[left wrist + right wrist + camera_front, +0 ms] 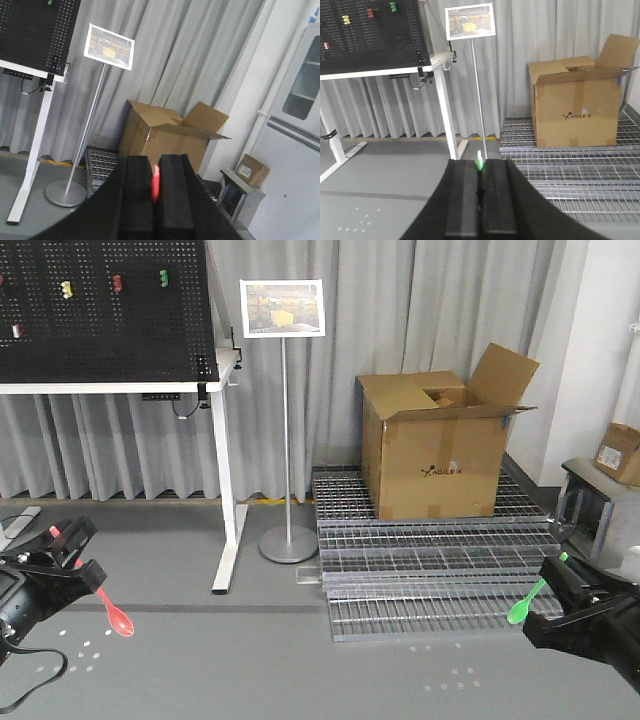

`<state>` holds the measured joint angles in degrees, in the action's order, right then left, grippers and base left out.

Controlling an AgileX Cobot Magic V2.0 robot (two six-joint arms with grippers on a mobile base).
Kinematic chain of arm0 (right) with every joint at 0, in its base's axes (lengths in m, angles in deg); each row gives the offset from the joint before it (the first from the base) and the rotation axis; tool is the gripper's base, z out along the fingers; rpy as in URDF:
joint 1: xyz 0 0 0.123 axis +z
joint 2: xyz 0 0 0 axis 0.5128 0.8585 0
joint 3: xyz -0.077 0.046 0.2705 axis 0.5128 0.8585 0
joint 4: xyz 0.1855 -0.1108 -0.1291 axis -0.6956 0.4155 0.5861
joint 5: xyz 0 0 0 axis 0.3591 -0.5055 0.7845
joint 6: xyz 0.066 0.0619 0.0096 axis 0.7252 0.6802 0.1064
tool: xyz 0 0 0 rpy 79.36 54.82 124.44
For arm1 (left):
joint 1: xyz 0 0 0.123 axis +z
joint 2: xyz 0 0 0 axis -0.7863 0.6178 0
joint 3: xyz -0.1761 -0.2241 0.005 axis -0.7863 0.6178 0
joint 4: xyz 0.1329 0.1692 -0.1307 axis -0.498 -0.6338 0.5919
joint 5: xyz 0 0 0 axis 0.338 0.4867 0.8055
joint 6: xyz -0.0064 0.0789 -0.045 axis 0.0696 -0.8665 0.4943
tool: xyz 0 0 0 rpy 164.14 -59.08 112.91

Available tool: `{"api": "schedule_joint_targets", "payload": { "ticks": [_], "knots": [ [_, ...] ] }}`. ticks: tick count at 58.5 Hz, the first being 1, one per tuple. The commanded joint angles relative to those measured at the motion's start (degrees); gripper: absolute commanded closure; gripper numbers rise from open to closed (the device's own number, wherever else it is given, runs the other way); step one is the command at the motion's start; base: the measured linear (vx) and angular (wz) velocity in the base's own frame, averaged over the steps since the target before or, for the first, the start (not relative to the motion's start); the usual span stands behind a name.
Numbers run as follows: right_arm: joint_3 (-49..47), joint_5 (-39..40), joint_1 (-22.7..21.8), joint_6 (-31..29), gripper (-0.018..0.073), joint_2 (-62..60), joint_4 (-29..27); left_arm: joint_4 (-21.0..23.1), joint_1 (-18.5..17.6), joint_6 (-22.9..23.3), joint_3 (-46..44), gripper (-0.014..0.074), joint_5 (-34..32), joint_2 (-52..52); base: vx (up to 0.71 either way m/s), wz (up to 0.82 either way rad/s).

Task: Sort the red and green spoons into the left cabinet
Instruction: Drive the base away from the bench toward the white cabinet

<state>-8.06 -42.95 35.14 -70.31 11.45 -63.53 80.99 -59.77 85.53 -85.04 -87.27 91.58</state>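
Observation:
My left gripper (88,575) is low at the left of the front view, shut on the handle of the red spoon (118,620), whose bowl hangs down to the right above the grey floor. In the left wrist view the red spoon (156,182) shows as a sliver between the closed pads. My right gripper (558,585) is low at the right, shut on the green spoon (520,610), bowl pointing down-left. In the right wrist view the green spoon (479,163) sticks up between the closed pads. The left cabinet is out of view.
A large open cardboard box (435,455) stands on a metal grating platform (430,585). A sign stand (285,440) and a white desk with a black pegboard (100,310) are at the left. A small box (620,452) rests on a steel stand at the right.

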Motion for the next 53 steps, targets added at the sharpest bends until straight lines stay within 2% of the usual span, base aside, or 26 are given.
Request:
{"api": "schedule_joint_targets", "payload": {
  "ticks": [1,53],
  "knots": [
    [-1.46,4.79,-0.23,-0.42,0.0565,-1.43,-0.08,0.57,-0.09,-0.12,-1.48,0.06,-4.6,-1.99,0.54,0.0],
    [-1.46,4.79,-0.23,-0.42,0.0565,-1.43,-0.08,0.57,-0.09,-0.12,-1.48,0.06,-4.6,-1.99,0.51,-0.02]
  ]
}}
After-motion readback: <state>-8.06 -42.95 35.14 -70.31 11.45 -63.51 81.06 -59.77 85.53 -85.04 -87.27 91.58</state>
